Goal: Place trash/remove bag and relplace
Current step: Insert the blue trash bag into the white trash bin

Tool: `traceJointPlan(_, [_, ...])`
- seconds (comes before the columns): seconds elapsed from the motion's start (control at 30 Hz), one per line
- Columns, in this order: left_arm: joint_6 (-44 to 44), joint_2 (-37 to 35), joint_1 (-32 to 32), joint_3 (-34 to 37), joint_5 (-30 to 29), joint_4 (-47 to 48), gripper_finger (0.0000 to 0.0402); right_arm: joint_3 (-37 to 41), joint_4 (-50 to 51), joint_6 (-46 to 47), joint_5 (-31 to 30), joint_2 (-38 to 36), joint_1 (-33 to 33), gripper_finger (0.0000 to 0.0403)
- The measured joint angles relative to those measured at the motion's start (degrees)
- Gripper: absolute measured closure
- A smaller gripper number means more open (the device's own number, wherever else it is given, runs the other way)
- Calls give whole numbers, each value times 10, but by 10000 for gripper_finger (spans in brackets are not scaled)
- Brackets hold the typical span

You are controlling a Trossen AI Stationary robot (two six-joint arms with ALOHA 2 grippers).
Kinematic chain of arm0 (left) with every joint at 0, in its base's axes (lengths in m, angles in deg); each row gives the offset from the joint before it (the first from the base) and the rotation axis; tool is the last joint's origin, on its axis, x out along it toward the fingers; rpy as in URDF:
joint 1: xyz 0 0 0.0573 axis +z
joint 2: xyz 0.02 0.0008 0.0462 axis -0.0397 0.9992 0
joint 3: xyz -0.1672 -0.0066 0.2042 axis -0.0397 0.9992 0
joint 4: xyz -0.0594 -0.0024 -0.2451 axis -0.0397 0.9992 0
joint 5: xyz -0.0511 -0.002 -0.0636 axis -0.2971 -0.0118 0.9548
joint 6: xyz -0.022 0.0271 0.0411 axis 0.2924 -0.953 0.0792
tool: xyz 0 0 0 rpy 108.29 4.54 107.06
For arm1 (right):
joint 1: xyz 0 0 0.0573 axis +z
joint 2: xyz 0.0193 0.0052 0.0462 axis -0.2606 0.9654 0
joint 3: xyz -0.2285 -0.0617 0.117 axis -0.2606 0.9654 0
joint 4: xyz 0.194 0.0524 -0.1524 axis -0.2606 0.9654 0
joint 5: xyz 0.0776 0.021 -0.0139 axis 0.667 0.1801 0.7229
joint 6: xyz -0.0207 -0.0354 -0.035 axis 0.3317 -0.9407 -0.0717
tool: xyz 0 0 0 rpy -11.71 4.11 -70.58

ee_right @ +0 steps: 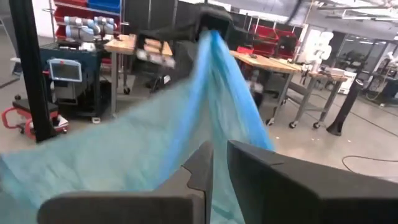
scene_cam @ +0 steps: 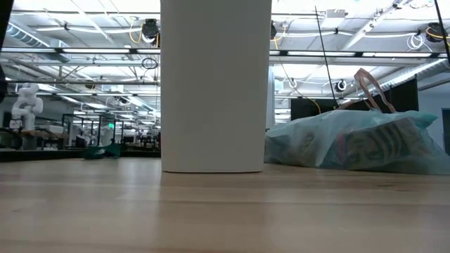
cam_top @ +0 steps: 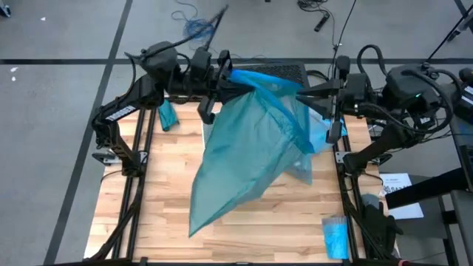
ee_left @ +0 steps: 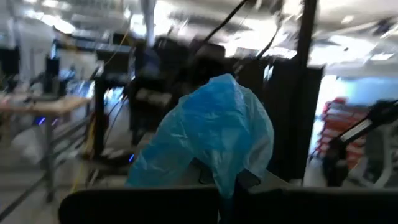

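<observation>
Tabletop [cam_top: 244,222]: pale wood planks, white bin [scene_cam: 215,84] standing on it.
Bag [cam_top: 251,140]: pale blue liner hanging above the bin from the left gripper, loose end draping toward the tabletop.
Left gripper [cam_top: 222,74]: jaws clamped on the bag's edge.
Right gripper [ee_right: 214,163]: jaws nearly together, nothing pinched between them.
Full bag [scene_cam: 358,144]: lying beside the bin.

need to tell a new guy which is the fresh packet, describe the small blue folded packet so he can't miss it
Start at the wooden table seen from above and go to its near right corner, by the right arm's base rail. The small folded blue packet lies flat there alone, brighter blue and far smaller than the big teal-green bag.
</observation>
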Motion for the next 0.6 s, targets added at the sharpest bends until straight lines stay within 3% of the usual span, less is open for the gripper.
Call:
traceJointPlan(0.13, [-2,1,10,0,10,21,402,0,-2,12,32,-1,0,362])
traceJointPlan(0.3, [62,-6,-25,0,51,-41,402,0,0,18,33,-2,0,365])
traceJointPlan(0.6, [100,-24,-96,-27,20,-90,402,0,-14,-3,33,-4,0,364])
